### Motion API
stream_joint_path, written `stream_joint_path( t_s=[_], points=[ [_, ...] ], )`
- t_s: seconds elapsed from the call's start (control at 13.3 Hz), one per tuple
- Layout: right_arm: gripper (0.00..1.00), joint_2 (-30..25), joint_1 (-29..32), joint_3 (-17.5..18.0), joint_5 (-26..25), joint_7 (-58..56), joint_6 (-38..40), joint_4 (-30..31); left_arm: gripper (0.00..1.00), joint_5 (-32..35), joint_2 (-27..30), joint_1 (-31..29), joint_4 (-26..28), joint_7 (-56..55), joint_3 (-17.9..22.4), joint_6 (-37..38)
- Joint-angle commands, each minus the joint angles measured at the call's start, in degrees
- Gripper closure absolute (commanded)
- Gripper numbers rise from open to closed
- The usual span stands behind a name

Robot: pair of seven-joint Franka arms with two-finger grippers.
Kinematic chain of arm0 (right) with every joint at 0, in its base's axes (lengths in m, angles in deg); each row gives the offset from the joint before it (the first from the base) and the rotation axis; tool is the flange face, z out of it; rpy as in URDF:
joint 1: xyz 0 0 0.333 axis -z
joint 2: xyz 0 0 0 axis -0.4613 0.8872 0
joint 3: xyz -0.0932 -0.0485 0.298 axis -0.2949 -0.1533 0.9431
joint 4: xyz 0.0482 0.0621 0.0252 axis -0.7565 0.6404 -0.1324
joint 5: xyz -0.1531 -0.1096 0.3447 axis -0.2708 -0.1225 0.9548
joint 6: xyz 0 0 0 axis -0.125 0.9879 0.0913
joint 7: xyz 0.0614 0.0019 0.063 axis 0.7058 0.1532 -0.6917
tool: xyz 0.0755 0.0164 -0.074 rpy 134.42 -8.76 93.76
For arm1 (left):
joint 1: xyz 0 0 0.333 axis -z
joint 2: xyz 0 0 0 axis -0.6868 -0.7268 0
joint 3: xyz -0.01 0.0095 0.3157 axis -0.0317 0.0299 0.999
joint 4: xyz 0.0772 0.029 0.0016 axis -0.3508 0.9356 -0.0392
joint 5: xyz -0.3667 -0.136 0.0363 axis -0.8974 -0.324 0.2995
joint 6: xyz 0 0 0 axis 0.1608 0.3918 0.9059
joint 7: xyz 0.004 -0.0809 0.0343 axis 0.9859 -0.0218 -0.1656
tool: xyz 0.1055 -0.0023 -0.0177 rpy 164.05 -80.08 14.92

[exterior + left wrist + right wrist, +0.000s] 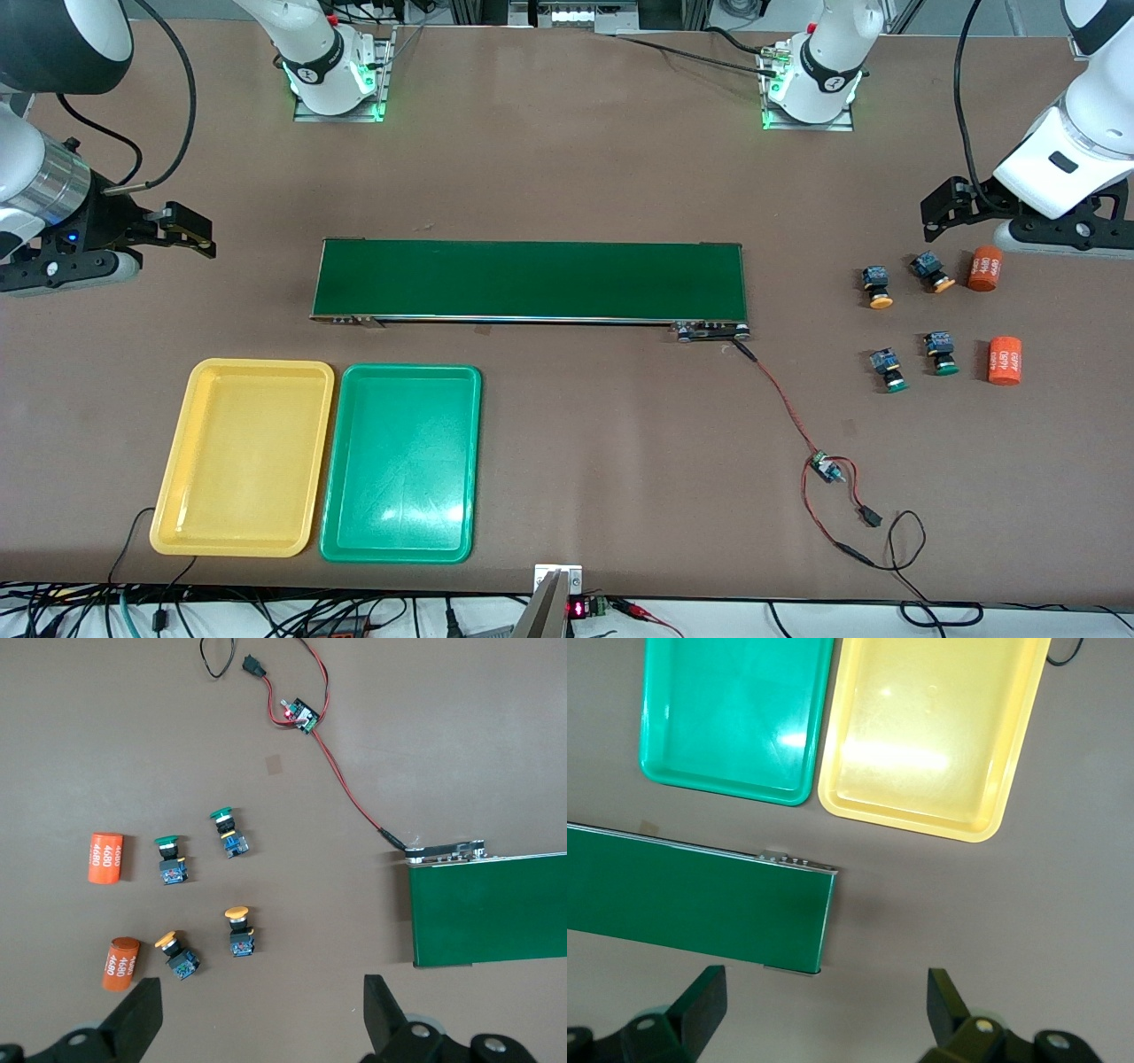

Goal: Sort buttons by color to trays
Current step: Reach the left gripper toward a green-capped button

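- Sorting has not begun: all four buttons sit loose on the table at the left arm's end, well apart from both trays.
- The two yellow buttons (880, 287) (930, 271) lie farther from the front camera; the two green buttons (889, 369) (942, 353) lie nearer to it. All four lie tipped on their sides.
- Two orange cylinders (984, 268) (1005, 360) lie just beside the buttons; they are not part of the job.
- The yellow tray (177, 461) and green tray (341, 470) lie side by side, touching or nearly so, at the right arm's end, nearer the camera than the belt (530, 279). Both are empty.
- The left gripper (261, 1014) hovers over the table just beside the yellow buttons, fingers spread wide, holding nothing.
- The right gripper (824, 1005) hangs over the belt's end near the trays, also released and empty; it waits.
- Step in hand, as I judge it: the left arm's first pick.
- Next move likely calls for lowering onto one yellow button, jaws straddling its body, clear of the neighbouring button and cylinder.
- The belt between buttons and trays suggests a hand-over route to the right arm.
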Motion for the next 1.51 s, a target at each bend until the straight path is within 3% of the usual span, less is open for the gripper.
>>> stream_joint_path(
  t_s=[0.0,0.91,1.43],
  points=[
    [0.0,-1.4,1.3,0.2,-1.4,0.8,0.4,1.2,0.0,0.4,1.5,-0.5,0.7,1.1,-0.2,1.4],
    [0.0,-0.8,1.2,0.6,-1.4,1.3,0.7,0.3,0.0,0.0,-0.8,-0.6,-0.8,1.1,0.3,3.0],
    [0.0,-0.7,1.5,0.6,-1.1,1.5,0.8,0.3,0.0,0.2,-6.8,-1.8,-3.8,1.6,0.5,4.7]
  ],
)
